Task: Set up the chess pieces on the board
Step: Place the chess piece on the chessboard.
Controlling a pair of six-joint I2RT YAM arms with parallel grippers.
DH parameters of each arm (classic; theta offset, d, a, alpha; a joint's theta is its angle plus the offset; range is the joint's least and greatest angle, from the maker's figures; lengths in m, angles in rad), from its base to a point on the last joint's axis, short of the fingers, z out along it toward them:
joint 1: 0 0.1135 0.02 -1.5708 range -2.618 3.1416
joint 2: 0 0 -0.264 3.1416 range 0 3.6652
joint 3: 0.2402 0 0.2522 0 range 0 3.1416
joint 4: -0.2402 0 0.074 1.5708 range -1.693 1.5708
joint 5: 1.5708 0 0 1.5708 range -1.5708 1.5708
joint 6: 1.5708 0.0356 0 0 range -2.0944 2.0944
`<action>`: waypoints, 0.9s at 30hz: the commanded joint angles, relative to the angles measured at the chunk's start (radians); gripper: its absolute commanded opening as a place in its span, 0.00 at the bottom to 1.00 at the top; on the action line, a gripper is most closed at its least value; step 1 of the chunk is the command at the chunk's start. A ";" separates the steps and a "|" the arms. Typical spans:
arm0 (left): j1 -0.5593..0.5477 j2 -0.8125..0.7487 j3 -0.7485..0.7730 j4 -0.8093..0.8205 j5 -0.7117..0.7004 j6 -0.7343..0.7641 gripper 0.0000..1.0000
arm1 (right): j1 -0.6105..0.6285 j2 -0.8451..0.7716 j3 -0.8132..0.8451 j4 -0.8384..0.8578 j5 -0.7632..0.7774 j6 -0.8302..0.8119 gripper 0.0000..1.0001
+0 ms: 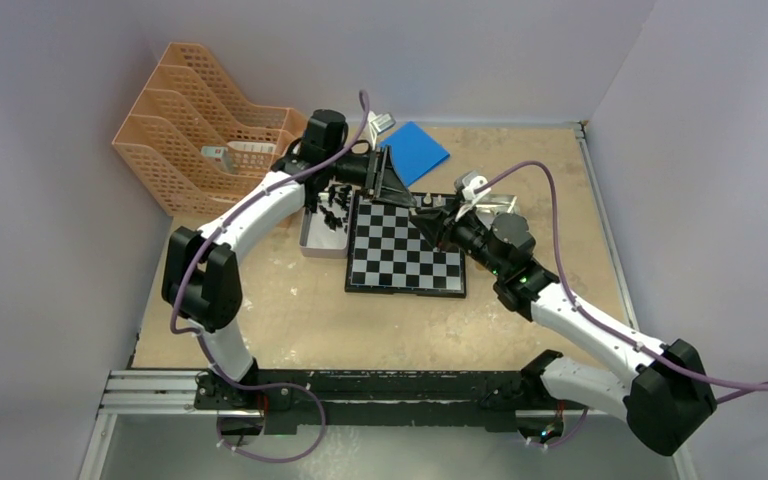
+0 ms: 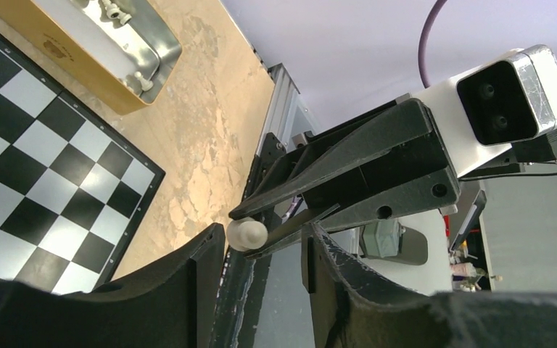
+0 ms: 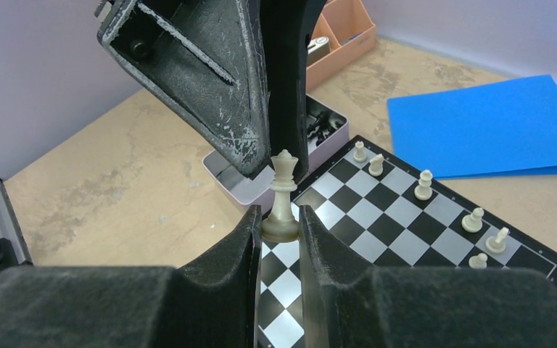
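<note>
- Orange file rack [image 1: 195, 120]: far left of the table [image 1: 290, 310].
- Metal tin [image 1: 312, 242]: just beside the board's left edge, holding black chess pieces [image 1: 332, 205].
- Left claw [image 2: 265, 243]: spread, with the tall cream piece [image 3: 283, 190] in its gap.
- Board [image 1: 405, 255]: table centre, with smaller cream pieces [image 3: 424, 185] along one edge.
- Blue sheet [image 1: 415, 148]: behind the board.
- Right claw [image 3: 281, 217]: pinching the tall cream piece's base, upright above the board.

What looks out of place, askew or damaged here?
One white piece is off the board, pinched at its base by the right pincer, while the open left pincer straddles its top. The left pincer's fingers are heavily scratched. In the board's edge row, one small piece seems to lean.
</note>
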 commanded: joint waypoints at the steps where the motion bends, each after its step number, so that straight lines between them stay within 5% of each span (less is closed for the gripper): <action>1: -0.006 0.006 0.038 0.026 0.035 0.010 0.40 | 0.005 0.005 0.046 0.056 -0.008 -0.010 0.17; 17: -0.024 -0.008 0.043 -0.044 0.016 0.094 0.10 | 0.006 0.021 0.034 0.065 0.008 0.004 0.18; 21: -0.031 -0.008 0.061 -0.078 -0.045 0.151 0.08 | 0.006 0.017 0.026 0.050 0.025 0.015 0.27; 27: -0.046 -0.040 0.037 -0.009 -0.142 0.200 0.08 | 0.006 -0.028 -0.008 0.037 0.089 0.076 0.55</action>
